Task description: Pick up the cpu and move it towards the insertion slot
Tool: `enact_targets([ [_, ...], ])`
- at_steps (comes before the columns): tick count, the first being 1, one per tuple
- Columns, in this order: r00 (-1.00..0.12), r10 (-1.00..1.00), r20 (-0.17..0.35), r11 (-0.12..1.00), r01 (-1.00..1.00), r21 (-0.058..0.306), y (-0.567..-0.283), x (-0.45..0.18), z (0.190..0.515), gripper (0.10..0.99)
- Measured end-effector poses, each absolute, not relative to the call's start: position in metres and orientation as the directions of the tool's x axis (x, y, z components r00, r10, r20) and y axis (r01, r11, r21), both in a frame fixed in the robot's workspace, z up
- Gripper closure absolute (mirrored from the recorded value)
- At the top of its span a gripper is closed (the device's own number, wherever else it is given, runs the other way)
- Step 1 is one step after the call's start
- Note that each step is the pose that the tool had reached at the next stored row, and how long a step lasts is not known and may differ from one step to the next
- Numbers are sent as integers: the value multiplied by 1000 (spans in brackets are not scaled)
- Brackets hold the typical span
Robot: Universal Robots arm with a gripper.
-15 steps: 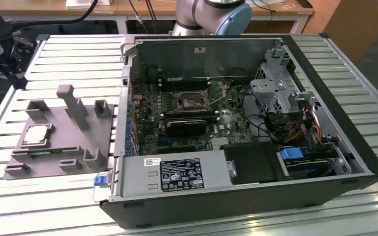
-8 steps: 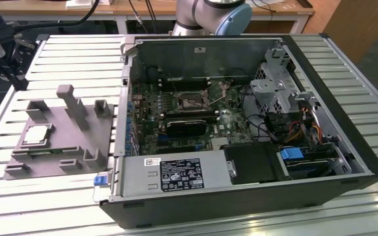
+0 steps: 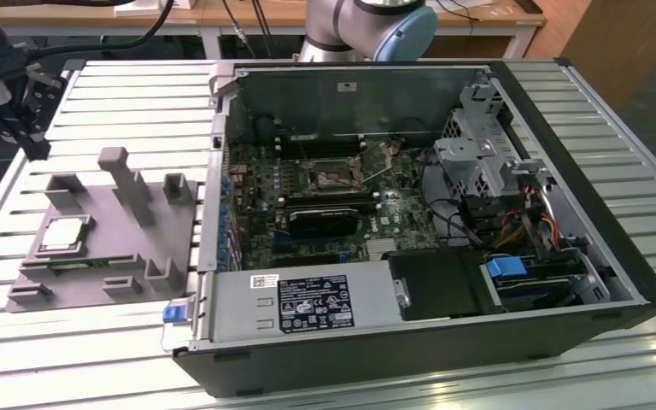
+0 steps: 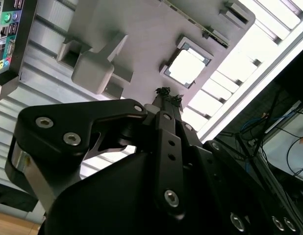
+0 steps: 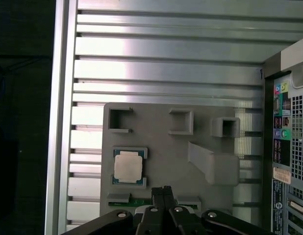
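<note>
cpu [image 5: 128, 166] on fixture [image 5: 161, 142] | end effector [image 5: 164, 190] apart — pressed together, base cut off

The cpu [image 5: 128, 166] has a shiny silver metal top; the fixture plate [image 5: 161, 152] is matt grey plastic; the table [image 5: 166, 63] is ribbed, glossy aluminium.

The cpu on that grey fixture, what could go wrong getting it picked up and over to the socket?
The cpu lies flat in a shallow seat on the grey fixture, and the hand sits off to one side of it, so a skewed descent might strike the seat's edge or the upright blocks. The insertion slot lies inside the case, so the carry might clip its wall.
</note>
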State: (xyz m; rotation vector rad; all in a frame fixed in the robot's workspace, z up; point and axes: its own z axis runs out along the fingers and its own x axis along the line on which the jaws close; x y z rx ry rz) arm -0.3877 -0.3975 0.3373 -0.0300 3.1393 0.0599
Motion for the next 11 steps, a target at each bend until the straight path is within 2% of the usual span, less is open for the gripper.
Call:
enact_targets([
  [11,-1000,-19,-2,999,-19,38,-398,-388,334,984],
])
